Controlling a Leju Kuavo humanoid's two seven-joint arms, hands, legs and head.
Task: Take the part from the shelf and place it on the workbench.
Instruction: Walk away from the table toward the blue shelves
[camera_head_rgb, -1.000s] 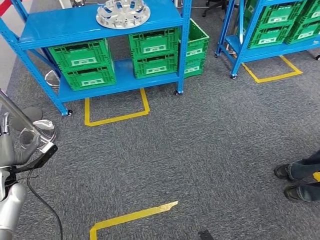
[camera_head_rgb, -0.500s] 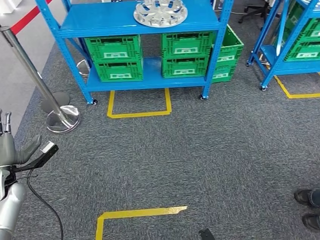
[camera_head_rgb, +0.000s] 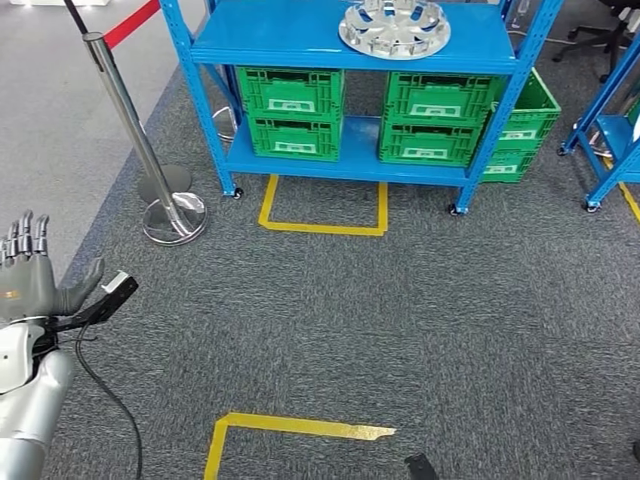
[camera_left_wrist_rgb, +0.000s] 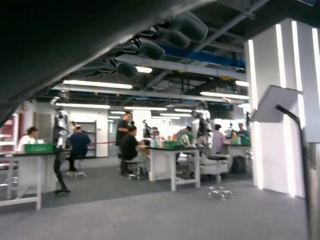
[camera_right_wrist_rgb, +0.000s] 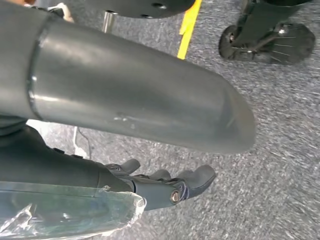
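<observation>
Grey carpet ran up to the blue shelf, where the part lay on top, well apart from the empty, spread left hand; the right hand hung empty, so a misjudged approach risked clipping the stanchion.

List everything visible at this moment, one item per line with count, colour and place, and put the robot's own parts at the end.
Wheel cover: one, silver, on the top shelf of the rack.
Rack: one in full, blue, ahead on the carpet; part of another at the right edge.
Crates: four green under the top shelf in two stacks, plus two stacked green ones beside the rack's right end.
Tape marks: yellow, on the carpet by the rack and nearer the robot.
Barrier post: one, chrome, with red belt, left of the rack.
Left hand: fingers apart, holding nothing.
Right hand: dark fingers above the carpet, nothing visibly held.
</observation>
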